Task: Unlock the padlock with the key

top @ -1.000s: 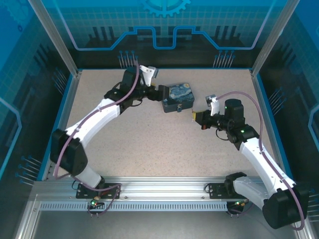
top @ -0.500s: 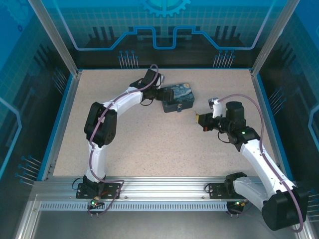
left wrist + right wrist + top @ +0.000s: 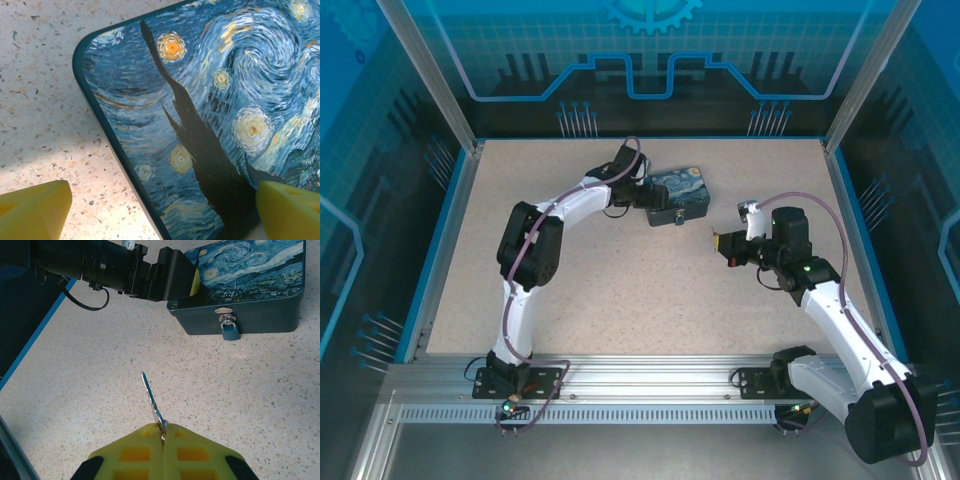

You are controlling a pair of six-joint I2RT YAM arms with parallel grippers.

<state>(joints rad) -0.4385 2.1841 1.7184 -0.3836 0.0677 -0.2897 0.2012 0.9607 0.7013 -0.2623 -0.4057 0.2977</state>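
Observation:
The small blue padlock (image 3: 229,330) hangs on the hasp at the front of the swirl-painted tin (image 3: 252,316), its shackle through the metal loop. My right gripper (image 3: 162,429) is shut on the key (image 3: 151,399), whose thin blade sticks up and forward over bare table, well short of the padlock. From above, the right gripper (image 3: 720,242) sits to the right of the tin (image 3: 682,195) and the padlock (image 3: 679,217). My left gripper (image 3: 647,195) is open at the tin's left end. Its yellow fingertips (image 3: 31,210) stand wide, one over the table and one over the painted lid (image 3: 210,100).
The speckled table (image 3: 620,290) is bordered by a blue rim and transparent walls on three sides. The left arm's black wrist (image 3: 115,265) reaches in from the left at the tin's far corner. Open table lies between the key and the tin's front.
The left arm has folded its elbow in and its gripper has come down to the tin's left end. The right gripper with the key has drifted slightly right and toward me.

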